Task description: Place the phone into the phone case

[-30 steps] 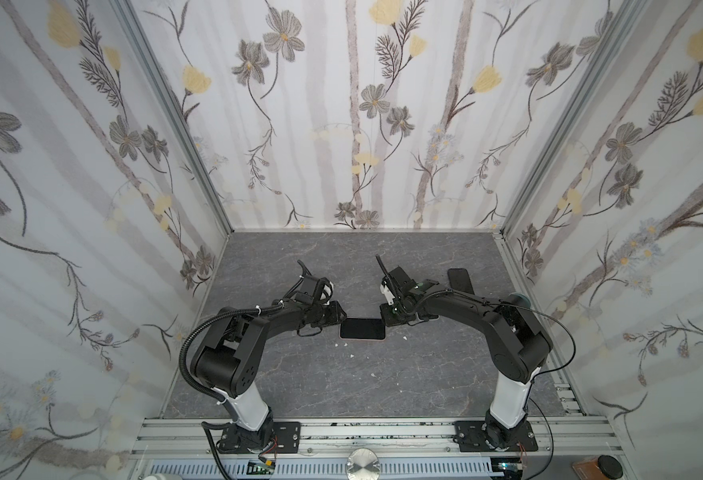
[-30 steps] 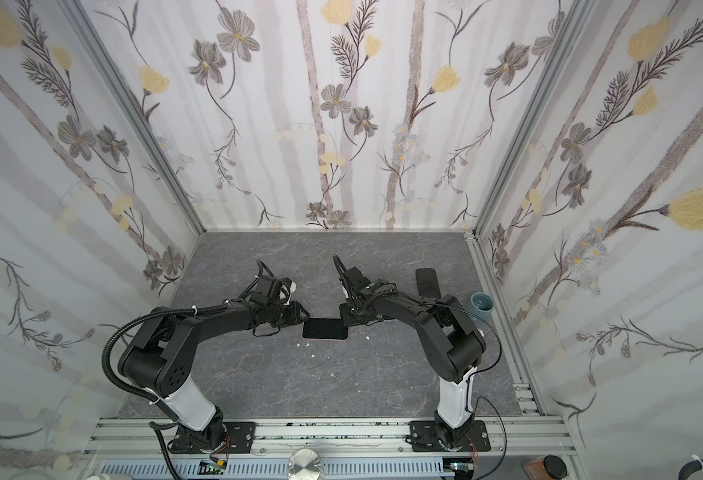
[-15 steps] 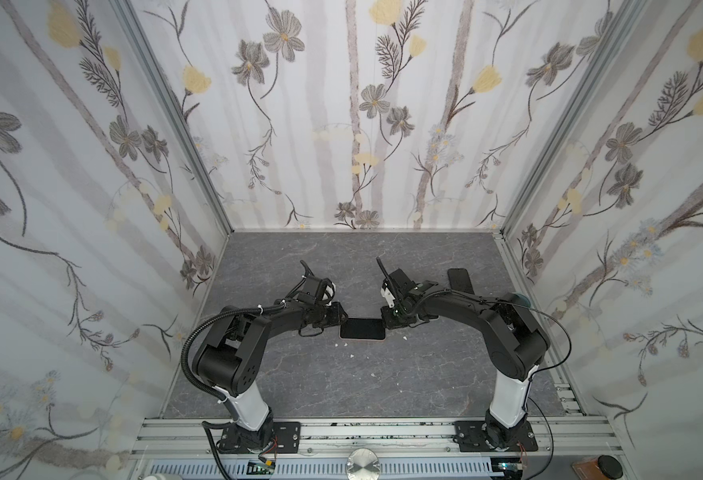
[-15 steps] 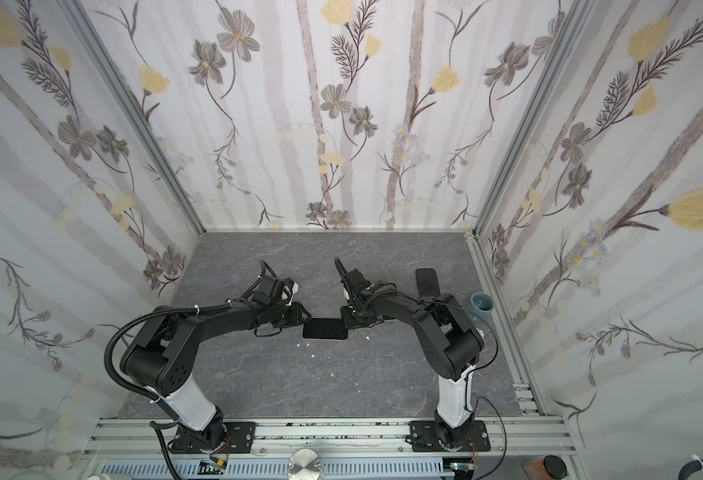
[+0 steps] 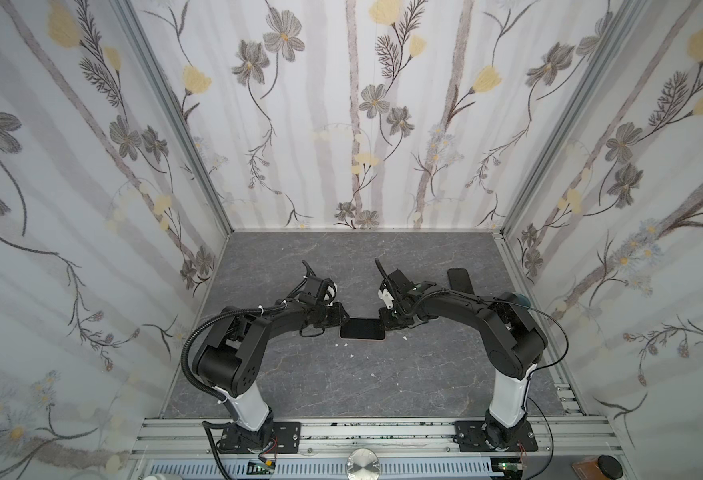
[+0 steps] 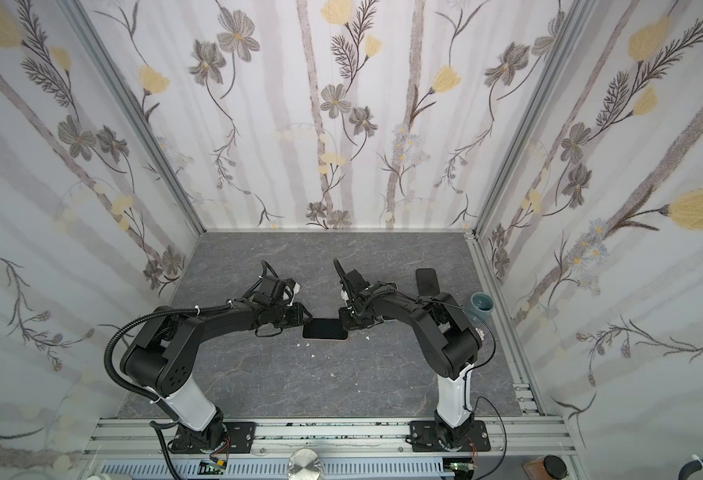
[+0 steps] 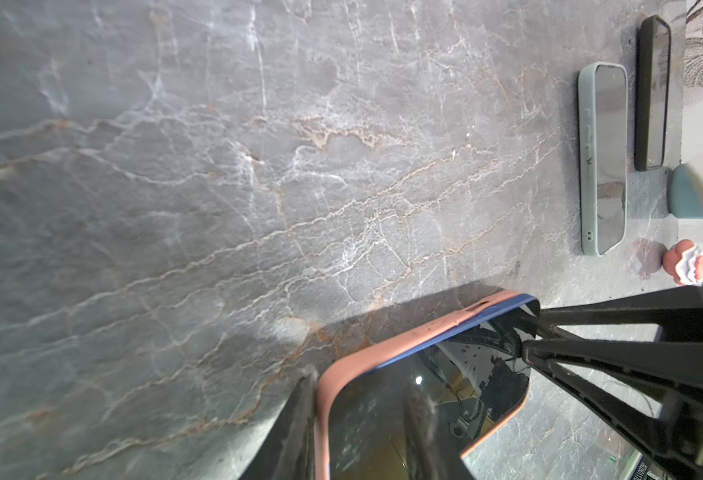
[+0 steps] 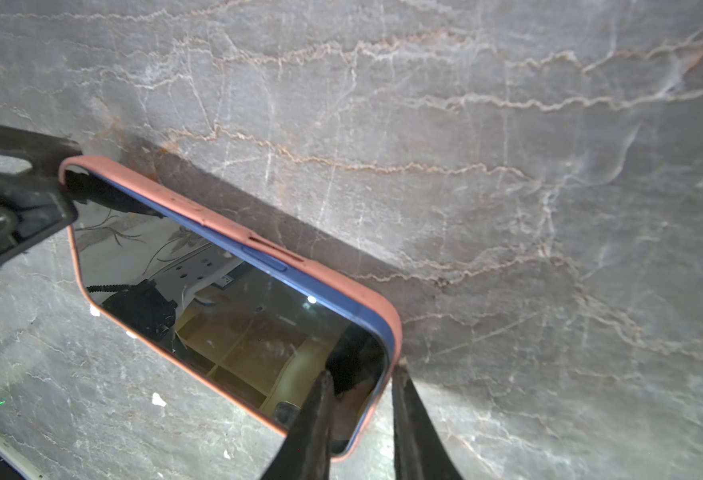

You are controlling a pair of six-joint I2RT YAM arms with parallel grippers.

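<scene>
Nearest the camera a metal rail (image 5: pixel 383 432) carries both arm bases, and beyond it a few white crumbs (image 5: pixel 352 356) lie on the grey marbled table (image 5: pixel 300 386). Past the crumbs, in mid-table, the phone (image 5: pixel 362 328) lies flat and screen up with its long sides running left to right, between the two arms. The wrist views show it sitting inside a salmon-pink case (image 8: pixel 329 274), with its blue side edge standing a little above the rim along the far long side. The left gripper (image 7: pixel 362 382) is at the phone's left end, its jaws closed narrowly over the case's end. One of its fingers (image 7: pixel 296 424) presses the outside of the rim and the other lies on the glass. The right gripper (image 8: pixel 362 370) is at the opposite end, clamped the same way on the far corner of the case, one finger on the screen and one outside the rim. Farther off on the right a phone in a grey-green case (image 7: pixel 601 158) and a black phone (image 5: pixel 459 280) lie side by side. A teal cup (image 6: pixel 482 302) and a small pink figure (image 7: pixel 684 262) stand by the right wall.
</scene>
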